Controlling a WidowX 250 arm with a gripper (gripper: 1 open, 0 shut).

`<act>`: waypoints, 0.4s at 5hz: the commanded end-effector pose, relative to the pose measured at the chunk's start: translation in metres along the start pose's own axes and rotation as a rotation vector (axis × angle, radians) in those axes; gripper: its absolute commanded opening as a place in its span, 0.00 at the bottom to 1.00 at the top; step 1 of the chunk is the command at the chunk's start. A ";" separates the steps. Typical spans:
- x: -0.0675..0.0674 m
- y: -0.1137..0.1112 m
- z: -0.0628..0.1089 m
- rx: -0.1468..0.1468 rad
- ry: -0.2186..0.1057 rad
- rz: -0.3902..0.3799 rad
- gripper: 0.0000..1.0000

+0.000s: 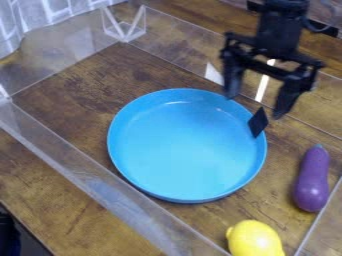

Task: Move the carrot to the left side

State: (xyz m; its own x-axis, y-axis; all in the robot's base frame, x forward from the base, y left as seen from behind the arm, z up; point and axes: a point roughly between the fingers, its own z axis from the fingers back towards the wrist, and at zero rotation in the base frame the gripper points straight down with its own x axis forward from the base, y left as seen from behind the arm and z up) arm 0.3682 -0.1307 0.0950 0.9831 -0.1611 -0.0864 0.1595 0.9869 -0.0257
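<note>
No carrot shows in this view; it is hidden or out of view. My gripper (pixel 262 103) hangs pointing down over the right rim of the blue plate (pixel 150 165). Its dark fingers (pixel 237 86) stand wide open with nothing between them. Just below the fingertips, a small dark block (pixel 258 121) stands on the plate's right edge.
A purple eggplant (pixel 313 178) lies right of the plate. A yellow lemon (pixel 254 240) sits at the bottom edge. Clear plastic walls (pixel 54 150) fence the wooden table on the left and front, and a clear stand (pixel 124 20) is at the back.
</note>
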 end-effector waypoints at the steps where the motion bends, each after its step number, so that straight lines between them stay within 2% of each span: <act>1: 0.001 -0.018 0.008 -0.013 -0.068 -0.069 1.00; 2: -0.005 -0.023 -0.008 -0.017 -0.059 -0.106 1.00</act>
State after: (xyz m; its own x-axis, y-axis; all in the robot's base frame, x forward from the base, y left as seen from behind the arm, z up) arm 0.3591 -0.1449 0.0727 0.9675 -0.2433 -0.0693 0.2409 0.9697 -0.0410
